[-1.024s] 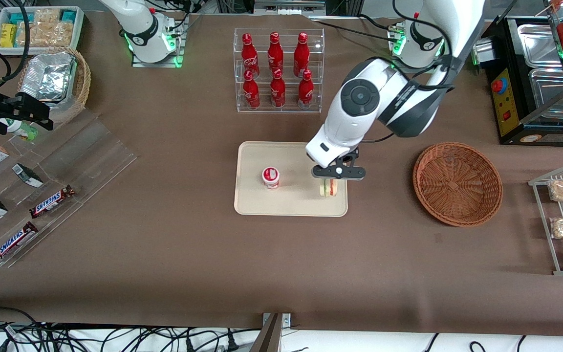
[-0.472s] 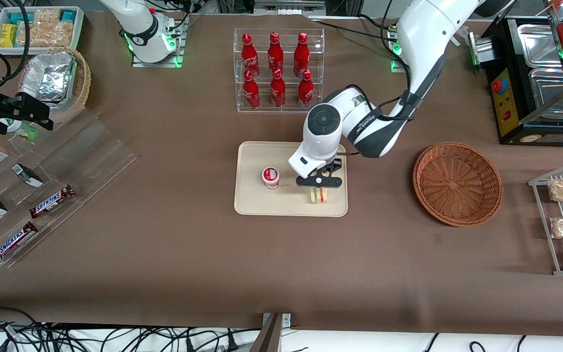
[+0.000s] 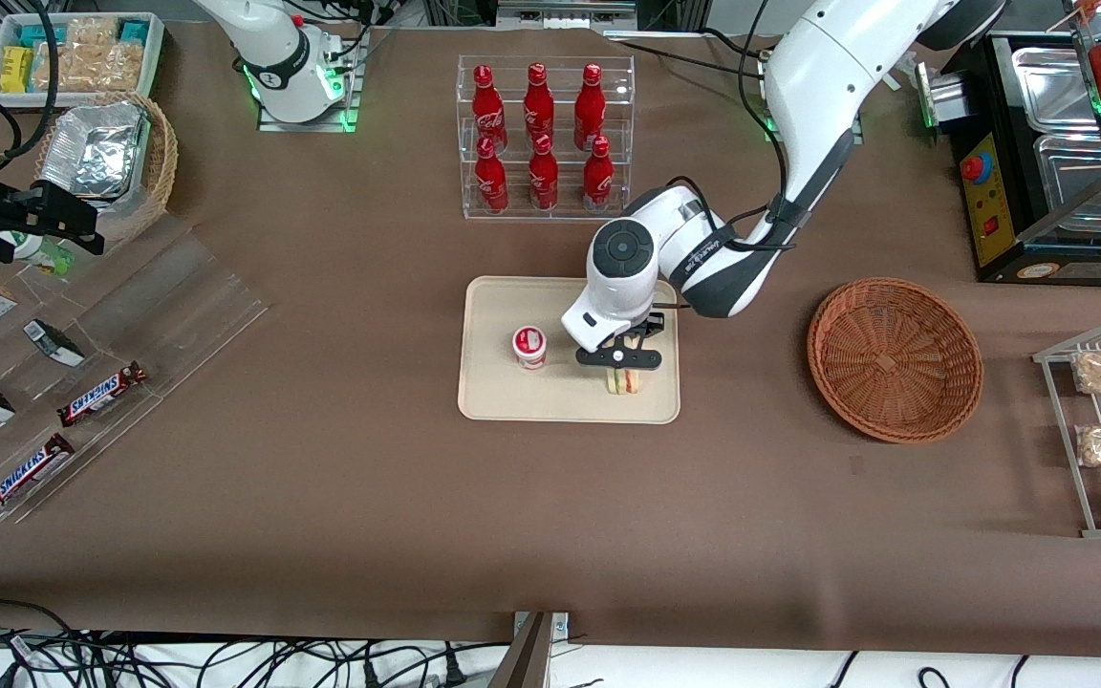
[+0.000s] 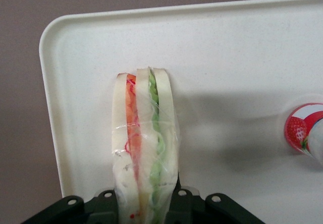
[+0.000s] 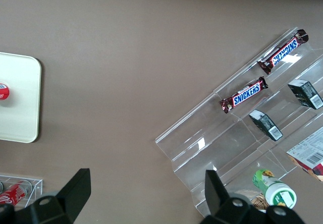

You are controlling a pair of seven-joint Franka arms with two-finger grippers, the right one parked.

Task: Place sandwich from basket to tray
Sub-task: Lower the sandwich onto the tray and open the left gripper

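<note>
Pincer (image 3: 619,375) clamped on sandwich (image 4: 145,148), held edge-down low over tray (image 3: 493,397) near yogurt cup (image 3: 529,346), ready for release; basket (image 3: 895,358) empty.

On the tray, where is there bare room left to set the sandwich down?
The tray is bare along its front-camera edge and between the yogurt cup and the bottle rack. It is crowded between the cup and the sandwich, held by the gripper.
</note>
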